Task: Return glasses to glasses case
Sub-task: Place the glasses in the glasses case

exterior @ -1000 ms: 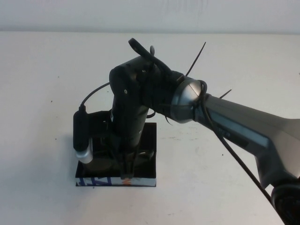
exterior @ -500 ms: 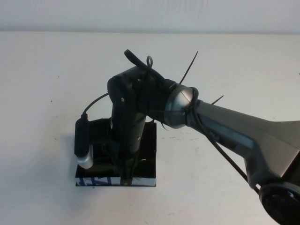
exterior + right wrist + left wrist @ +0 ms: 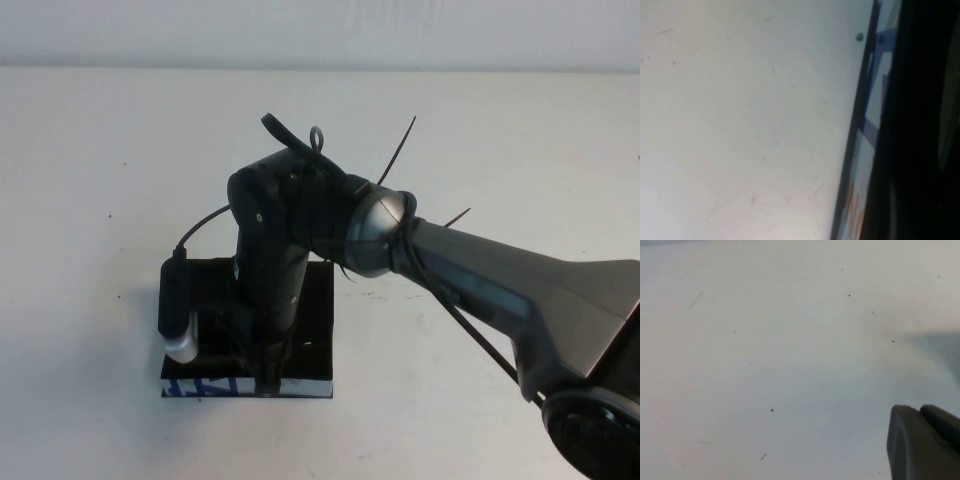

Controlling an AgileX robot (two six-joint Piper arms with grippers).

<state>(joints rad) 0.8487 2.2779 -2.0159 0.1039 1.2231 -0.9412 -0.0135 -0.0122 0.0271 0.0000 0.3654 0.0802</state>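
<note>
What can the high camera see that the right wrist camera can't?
Only the high view shows the whole right arm reaching over the glasses case, with the right gripper low at the case's near edge, and the open table around it. The glasses are not visible. Only the right wrist view shows the case's patterned side strip up close, with blue and orange marks. Both show the case and the white table. The left gripper appears in neither; only the left wrist view shows a bit of it.
</note>
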